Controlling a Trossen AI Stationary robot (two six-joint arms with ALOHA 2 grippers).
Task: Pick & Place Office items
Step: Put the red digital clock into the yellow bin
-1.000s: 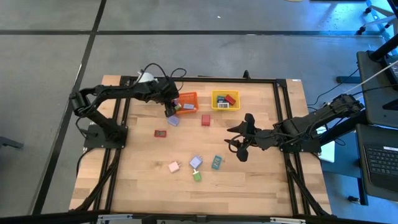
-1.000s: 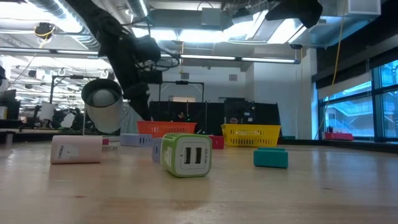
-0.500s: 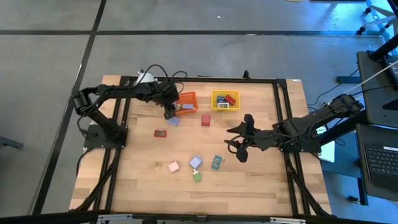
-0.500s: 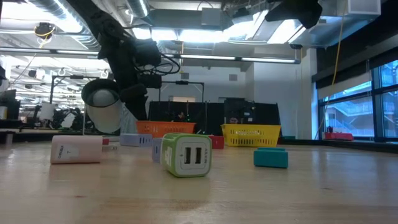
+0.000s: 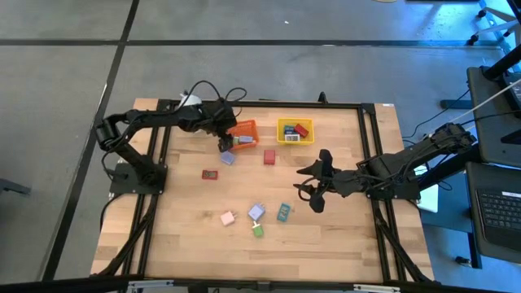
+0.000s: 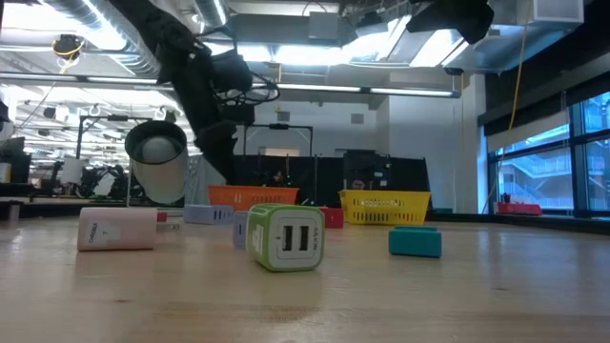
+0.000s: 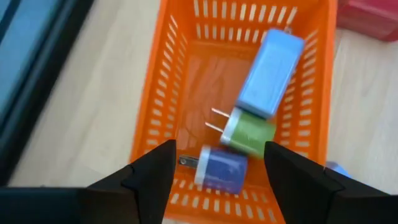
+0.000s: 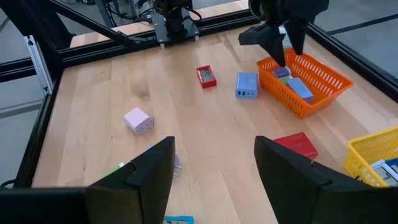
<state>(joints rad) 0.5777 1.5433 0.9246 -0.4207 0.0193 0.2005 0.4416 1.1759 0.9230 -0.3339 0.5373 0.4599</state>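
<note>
The left end effector point(image 5: 225, 140) hangs over the near end of the orange mesh bin point(image 7: 163, 93), fingers spread wide and empty; below it lie a purple plug-in charger block point(image 7: 225, 171), a green charger block point(image 7: 250, 130) and a pale blue rectangular block point(image 7: 268, 73), so the drop-off looks done; the next move, I judge, calls for lifting clear of the bin wall and swinging to a loose piece; the pale blue block point(image 5: 227, 158) sits just beside the bin; the small red flat block point(image 5: 210, 174) and the red square block point(image 5: 269, 156) lie near on the wooden desk point(image 5: 342, 244); the right end effector point(image 5: 309, 193) waits mid-desk, fingers apart, holding nothing; pink point(image 5: 227, 218), lilac point(image 5: 256, 212), teal point(image 5: 283, 212) and green point(image 5: 258, 231) blocks cluster near it; the yellow mesh bin point(image 5: 282, 124) stands beside the orange one; bare desk lies towards the front edge
</note>
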